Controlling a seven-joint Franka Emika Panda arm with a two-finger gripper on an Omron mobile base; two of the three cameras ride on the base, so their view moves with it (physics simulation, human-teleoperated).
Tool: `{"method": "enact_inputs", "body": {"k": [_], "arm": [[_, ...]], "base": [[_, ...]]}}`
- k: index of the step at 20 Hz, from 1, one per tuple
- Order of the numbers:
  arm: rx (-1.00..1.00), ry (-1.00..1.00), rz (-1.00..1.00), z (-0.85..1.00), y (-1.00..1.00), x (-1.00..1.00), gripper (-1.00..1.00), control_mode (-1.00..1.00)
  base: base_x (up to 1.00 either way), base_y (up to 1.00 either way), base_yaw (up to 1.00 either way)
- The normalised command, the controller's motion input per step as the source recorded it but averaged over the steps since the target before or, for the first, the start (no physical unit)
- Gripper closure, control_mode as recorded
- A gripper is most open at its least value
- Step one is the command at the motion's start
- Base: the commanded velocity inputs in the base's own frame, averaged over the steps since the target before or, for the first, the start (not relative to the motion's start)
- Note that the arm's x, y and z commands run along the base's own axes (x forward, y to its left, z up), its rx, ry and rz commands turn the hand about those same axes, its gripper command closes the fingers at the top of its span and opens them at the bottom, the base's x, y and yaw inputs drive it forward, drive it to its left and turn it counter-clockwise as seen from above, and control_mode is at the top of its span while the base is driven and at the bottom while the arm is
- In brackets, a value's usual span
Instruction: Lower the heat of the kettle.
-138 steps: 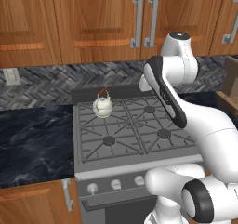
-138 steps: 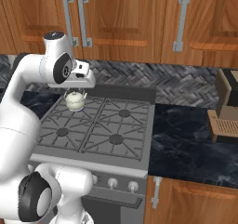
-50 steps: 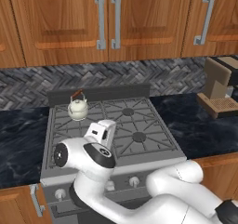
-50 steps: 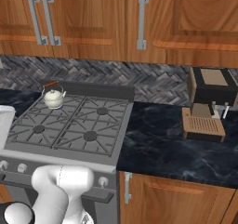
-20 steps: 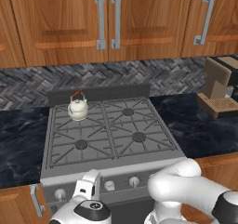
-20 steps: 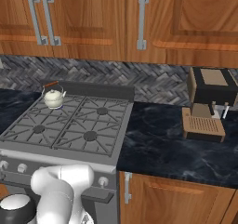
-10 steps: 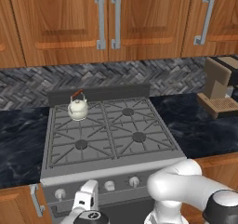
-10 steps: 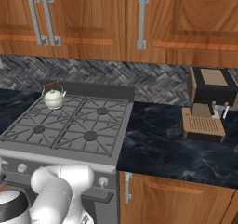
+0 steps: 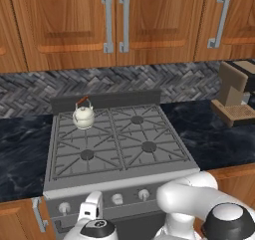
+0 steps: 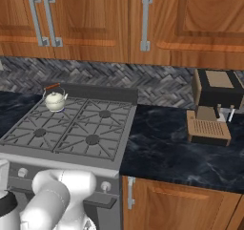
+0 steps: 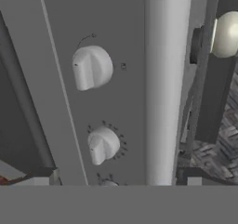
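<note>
Cream-white and squat, the kettle (image 9: 83,116) is sitting on the back-left burner of the gas stove (image 9: 119,142) — its thin reddish-brown handle arching over a small lid, just in front of the stove's raised back panel. From the right base view the kettle (image 10: 55,100) is showing at the far left corner of the dark grates, well apart from the coffee machine (image 10: 212,107) standing on the black marble counter (image 10: 181,150) to the right. Wooden cabinets (image 9: 114,22) with metal handles are hanging above a grey herringbone backsplash (image 9: 124,79). Down low, the white arm is folding in front of the stove's grey control panel (image 9: 107,200), where a row of pale knobs is running along the front face. The hand view is looking close along that panel, rolled sideways: one white knob (image 11: 92,68) is sitting in the upper middle, a second knob (image 11: 104,145) further down, and the edge of a third is peeking at the bottom. At the right edge of the hand view, the kettle (image 11: 227,34) is peeking over the stove edge. Whether the fingers are parted or closed I cannot tell — the tips are not clearly showing here, and nothing is visibly being gripped.
</note>
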Motion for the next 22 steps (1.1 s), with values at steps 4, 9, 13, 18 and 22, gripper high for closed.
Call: {"method": "enact_inputs", "body": {"k": [4,9,13,18,22], "arm": [[-0.03,0.00,0.03,-0.28,0.26,0.17,-1.00,-1.00],[-0.04,0.00,0.03,-0.18,0.28,0.11,-1.00,-1.00],[-0.04,0.00,0.04,-0.19,0.17,0.12,-1.00,-1.00],[-0.01,0.00,0.07,-0.19,0.03,0.09,-1.00,-1.00],[0.00,0.00,0.08,-0.13,0.00,0.09,-1.00,-1.00]], "base": [[0.00,0.00,0.00],[0.00,0.00,0.00],[0.00,0.00,0.00],[0.00,0.00,0.00],[0.00,0.00,0.00]]}}
